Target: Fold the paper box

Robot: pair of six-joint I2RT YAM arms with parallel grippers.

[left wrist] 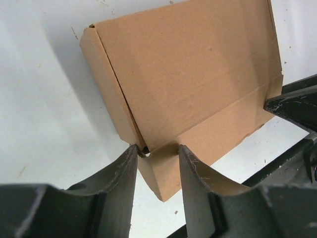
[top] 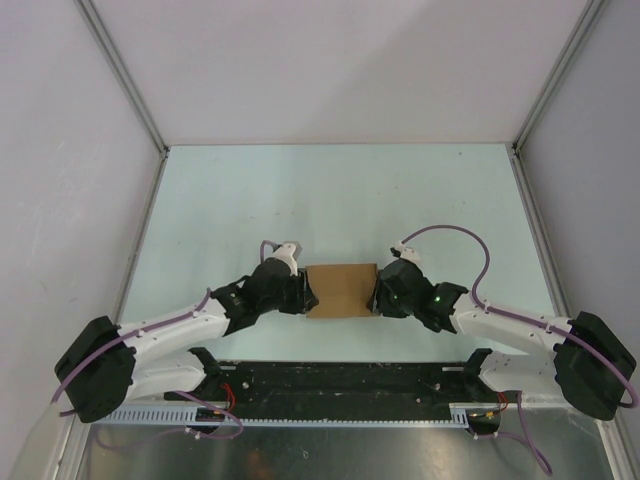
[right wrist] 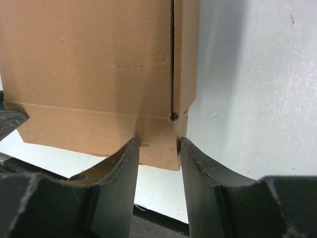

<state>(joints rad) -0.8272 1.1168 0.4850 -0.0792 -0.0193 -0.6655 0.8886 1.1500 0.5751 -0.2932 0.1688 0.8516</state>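
Status: left gripper (left wrist: 156, 147) and right gripper (right wrist: 159, 140) straddle near corners of paper box (top: 341, 290) — likely steadying it for folding; clamped or loose, can't tell.

Stretched the left arm (top: 170, 330) low and inward from the left of the paper box (top: 341, 290), and the right arm (top: 510, 325) likewise from its right, elbows bent, forearms converging. Set the left gripper (top: 303, 292) at the box's left end and the right gripper (top: 377, 294) at its right end, facing each other across it. Held both pairs of jaws part-way apart, fingers (right wrist: 124, 163) straddling a near corner of the box at each end. Could not make out a true clamp on either side.
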